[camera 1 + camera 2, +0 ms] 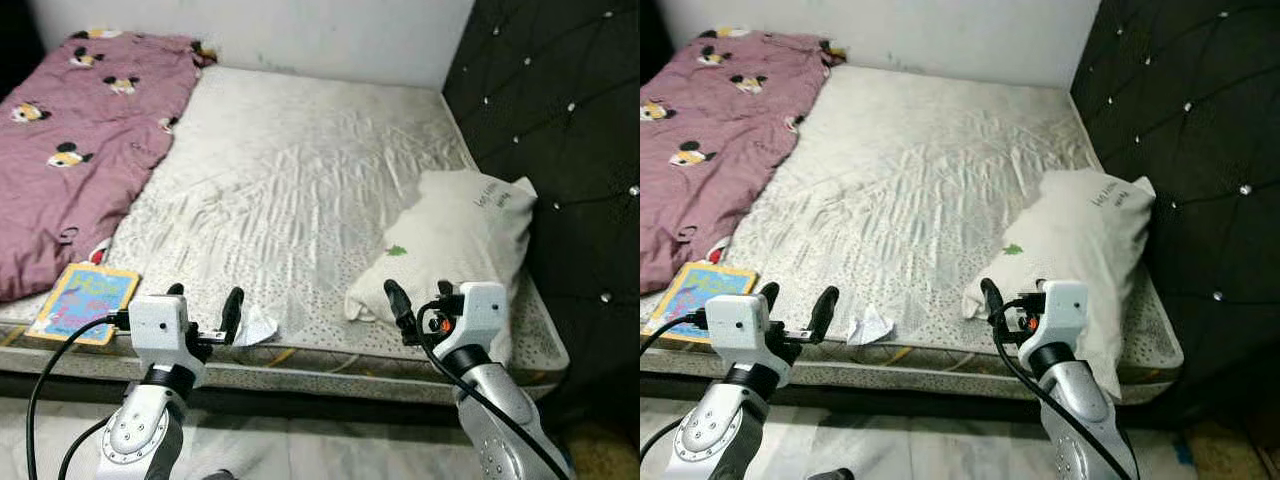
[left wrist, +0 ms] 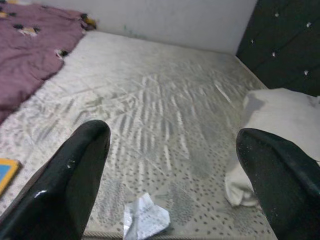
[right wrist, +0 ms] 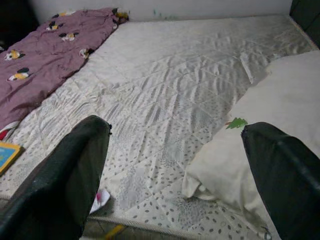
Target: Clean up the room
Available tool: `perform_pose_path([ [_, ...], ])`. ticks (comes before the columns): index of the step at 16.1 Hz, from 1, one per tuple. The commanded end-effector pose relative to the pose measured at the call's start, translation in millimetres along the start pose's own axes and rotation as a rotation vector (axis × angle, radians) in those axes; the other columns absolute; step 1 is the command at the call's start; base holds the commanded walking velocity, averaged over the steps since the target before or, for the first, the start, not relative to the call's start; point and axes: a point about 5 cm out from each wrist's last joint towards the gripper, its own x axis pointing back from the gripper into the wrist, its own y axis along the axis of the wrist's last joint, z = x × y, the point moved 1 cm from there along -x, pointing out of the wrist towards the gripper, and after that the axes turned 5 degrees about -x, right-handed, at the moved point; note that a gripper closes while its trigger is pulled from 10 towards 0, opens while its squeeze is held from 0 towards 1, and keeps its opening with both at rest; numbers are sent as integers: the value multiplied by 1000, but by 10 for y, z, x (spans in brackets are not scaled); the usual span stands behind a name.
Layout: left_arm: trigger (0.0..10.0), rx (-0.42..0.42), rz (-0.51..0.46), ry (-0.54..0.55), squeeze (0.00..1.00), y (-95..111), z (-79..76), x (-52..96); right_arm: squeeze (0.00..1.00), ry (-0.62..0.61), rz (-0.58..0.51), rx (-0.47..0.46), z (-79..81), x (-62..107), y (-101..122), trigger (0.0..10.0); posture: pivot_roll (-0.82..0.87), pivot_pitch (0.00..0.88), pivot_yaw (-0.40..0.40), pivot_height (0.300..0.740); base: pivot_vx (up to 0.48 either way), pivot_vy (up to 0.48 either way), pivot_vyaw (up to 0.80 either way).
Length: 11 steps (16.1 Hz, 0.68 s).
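1. My left gripper point(image 1: 205, 305) hovers spread wide and empty just short of the crumpled paper point(image 1: 254, 326) at the mattress point(image 1: 300, 180) edge.
2. My right gripper point(image 1: 420, 305), parted and empty, sits beside the white pillow point(image 1: 455, 245); its dark lettering is unreadable.
3. A colourful book point(image 1: 82, 300) lies by the purple blanket point(image 1: 80, 130), title illegible.
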Motion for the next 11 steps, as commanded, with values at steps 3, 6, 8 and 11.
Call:
perform_pose_path([
  [3,10000,7,1,-9,0,34,-20,15,0,-1,8,-7,-6,29,31,10000,-37,144,-94,740,82,0,0],
  [6,10000,11,2,-15,0,39,-27,15,0,-4,13,-6,-8,32,37,10000,-40,145,-96,740,296,0,0],
  [8,10000,13,4,-17,0,42,-32,12,0,-7,14,-7,-16,32,45,10000,-41,146,-97,740,304,0,0],
  [11,10000,14,2,-18,0,44,-34,6,0,-7,16,-5,-20,26,47,10000,-41,142,-98,740,298,0,0],
])
